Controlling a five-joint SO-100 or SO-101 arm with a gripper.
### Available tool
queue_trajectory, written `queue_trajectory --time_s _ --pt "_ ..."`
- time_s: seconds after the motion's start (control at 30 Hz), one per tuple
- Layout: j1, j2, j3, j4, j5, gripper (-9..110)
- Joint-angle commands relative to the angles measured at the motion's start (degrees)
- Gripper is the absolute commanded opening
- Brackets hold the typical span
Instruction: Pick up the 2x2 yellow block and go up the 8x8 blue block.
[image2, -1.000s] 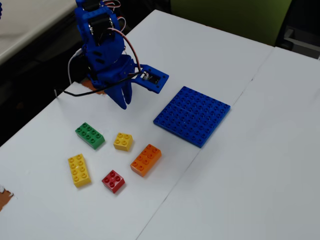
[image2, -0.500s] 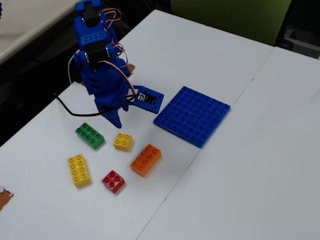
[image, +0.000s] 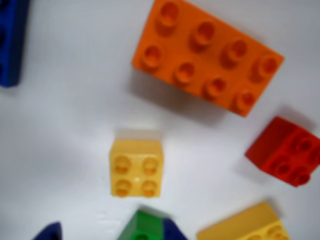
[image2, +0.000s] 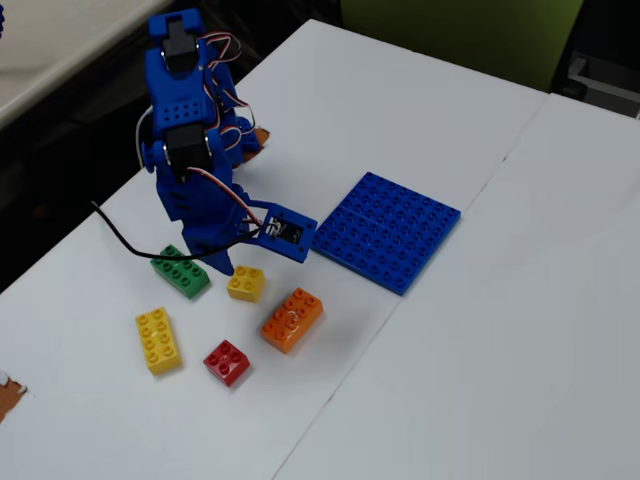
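In the fixed view, the red brick (image2: 227, 361) and long yellow brick (image2: 158, 339) lie nearest you. The 2x2 yellow block (image2: 246, 283) sits loose on the surface (image2: 420, 380), directly below the fingers (image2: 222, 266), whose opening you cannot judge; nothing appears held. Beyond, the 8x8 blue block (image2: 388, 230) waits flat, clear for landing.

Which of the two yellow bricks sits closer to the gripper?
The small four-stud 2x2 yellow block, just below the gripper in the fixed view. The longer eight-stud yellow brick lies farther off, beyond the green brick.
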Motion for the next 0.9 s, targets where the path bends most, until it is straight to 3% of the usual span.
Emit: queue_trajectory --time_s 0.0,0.87 --pt "0.5 -0.8 -2.9 -1.4 -0.4 25" --pt "1.2 -10.1 -2.3 -7.7 -3.2 25"
